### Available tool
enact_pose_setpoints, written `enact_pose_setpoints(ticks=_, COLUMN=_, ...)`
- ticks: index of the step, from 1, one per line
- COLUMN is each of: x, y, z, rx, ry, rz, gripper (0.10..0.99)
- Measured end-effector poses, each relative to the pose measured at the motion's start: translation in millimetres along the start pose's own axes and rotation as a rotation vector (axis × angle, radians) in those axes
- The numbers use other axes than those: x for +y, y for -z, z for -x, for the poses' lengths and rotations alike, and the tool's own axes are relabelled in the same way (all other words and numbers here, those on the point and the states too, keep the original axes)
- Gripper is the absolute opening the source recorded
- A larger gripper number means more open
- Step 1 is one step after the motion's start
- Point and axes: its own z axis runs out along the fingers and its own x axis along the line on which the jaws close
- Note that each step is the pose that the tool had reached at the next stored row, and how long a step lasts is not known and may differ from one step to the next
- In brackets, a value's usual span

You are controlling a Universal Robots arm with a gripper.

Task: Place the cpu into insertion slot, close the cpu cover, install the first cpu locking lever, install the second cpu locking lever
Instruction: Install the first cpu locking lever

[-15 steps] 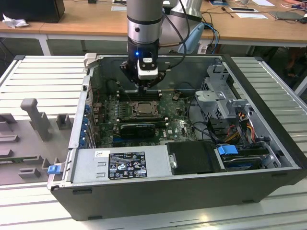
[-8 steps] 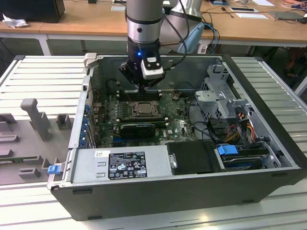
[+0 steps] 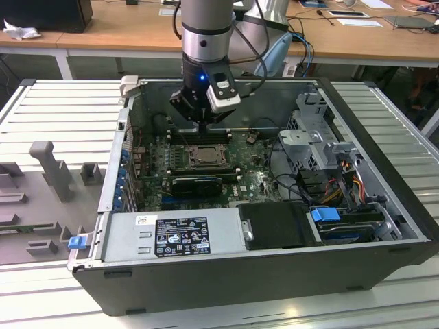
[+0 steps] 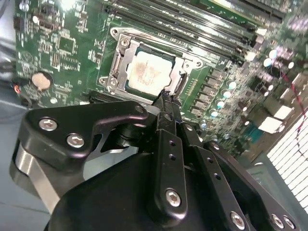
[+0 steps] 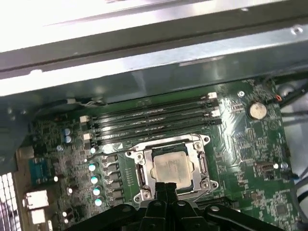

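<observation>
The gripper [image 4: 166, 96], fingers pinched shut on nothing, hangs at the edge of the cover [image 4: 119, 65]. The cpu [image 4: 151, 72] lies seated under its window. I reckon a push landing slightly off could scrape the board [image 4: 62, 43] or skew the chip.

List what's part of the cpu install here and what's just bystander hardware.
Job:
cpu cover, lying flat
cpu, showing through its window
gripper, fingers together at the cover's edge

Bystanders:
memory slots
coin cell
black expansion card
power supply
drive cage
</observation>
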Motion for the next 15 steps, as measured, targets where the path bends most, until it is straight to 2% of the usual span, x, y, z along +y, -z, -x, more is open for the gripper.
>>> enact_pose_setpoints(ticks=1, x=0.0, y=0.0, z=0.0, rx=0.0014, ry=0.045, rz=-0.001, gripper=0.106)
enact_pose_setpoints(ticks=5, x=-0.1, y=0.1, z=-0.1, rx=0.0041, ry=0.141, rz=-0.004, gripper=0.106)
enact_pose_setpoints(ticks=15, x=-3.1, y=-0.7, z=-21.3, rx=0.0043, ry=0.15, rz=-0.004, gripper=0.106)
